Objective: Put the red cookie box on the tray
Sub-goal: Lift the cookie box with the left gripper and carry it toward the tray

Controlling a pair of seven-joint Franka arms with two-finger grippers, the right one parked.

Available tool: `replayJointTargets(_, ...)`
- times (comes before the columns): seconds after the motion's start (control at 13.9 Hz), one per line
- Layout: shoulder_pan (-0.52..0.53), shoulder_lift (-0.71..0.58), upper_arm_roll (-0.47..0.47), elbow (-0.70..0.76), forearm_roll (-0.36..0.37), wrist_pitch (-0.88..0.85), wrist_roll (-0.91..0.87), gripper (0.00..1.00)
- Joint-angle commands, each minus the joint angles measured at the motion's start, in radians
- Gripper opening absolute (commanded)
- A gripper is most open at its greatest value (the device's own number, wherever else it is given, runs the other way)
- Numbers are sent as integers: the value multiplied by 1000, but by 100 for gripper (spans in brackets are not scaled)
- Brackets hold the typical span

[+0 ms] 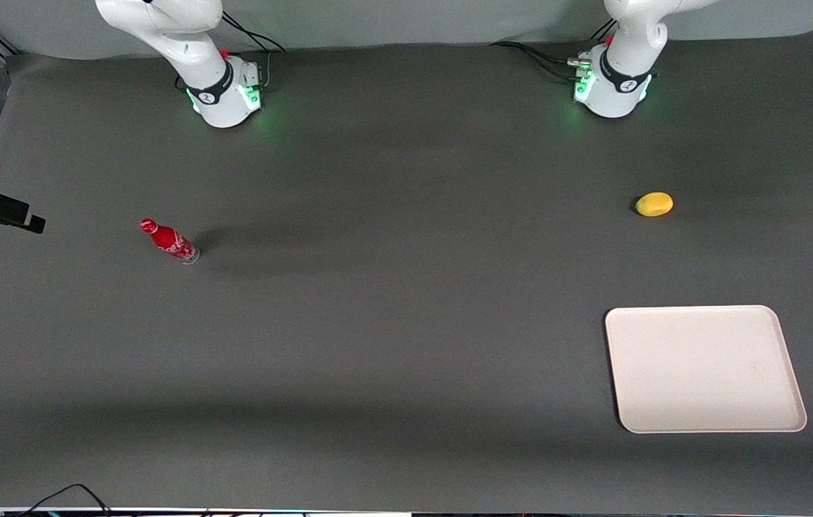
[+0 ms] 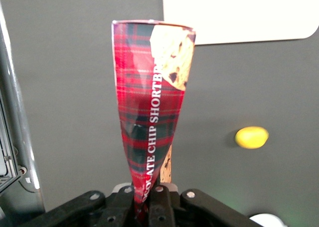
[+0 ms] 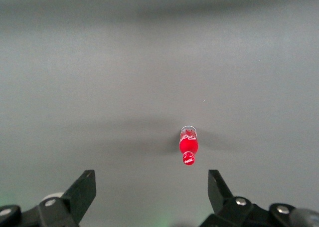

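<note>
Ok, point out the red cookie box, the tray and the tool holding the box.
red cookie box (image 2: 149,102), left wrist view, on its tartan face.
tray (image 1: 701,370), front view, on its bare floor.
tool (image 2: 147,199), left wrist view, between its fingertips, shut on the box's end.

Front view: set high, facing steeply down over the whole dark grey table mat (image 1: 406,323), taking in both arm bases.

Left wrist view: mounted just above the black two-finger gripper (image 2: 147,199), looking along its close-up dark-red tartan cookie box (image 2: 149,107) down at the mat. Shares with the front view the flat cream-white rectangular tray (image 1: 704,368) (image 2: 234,12) and the small yellow oval fruit (image 1: 654,204) (image 2: 251,137).

Right wrist view: facing down, sharing with the front view the small red bottle (image 1: 168,240) (image 3: 188,146).
</note>
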Motion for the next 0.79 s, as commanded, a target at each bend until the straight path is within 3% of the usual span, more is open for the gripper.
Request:
replayJointTargets(0.0,3,51,-60,22,24,31,-109,0)
replayJointTargets(0.22,1,151,-70,55,5,126,-123,0)
replayJointTargets(0.72,-6,456,-136,339,-80,134,-255,0)
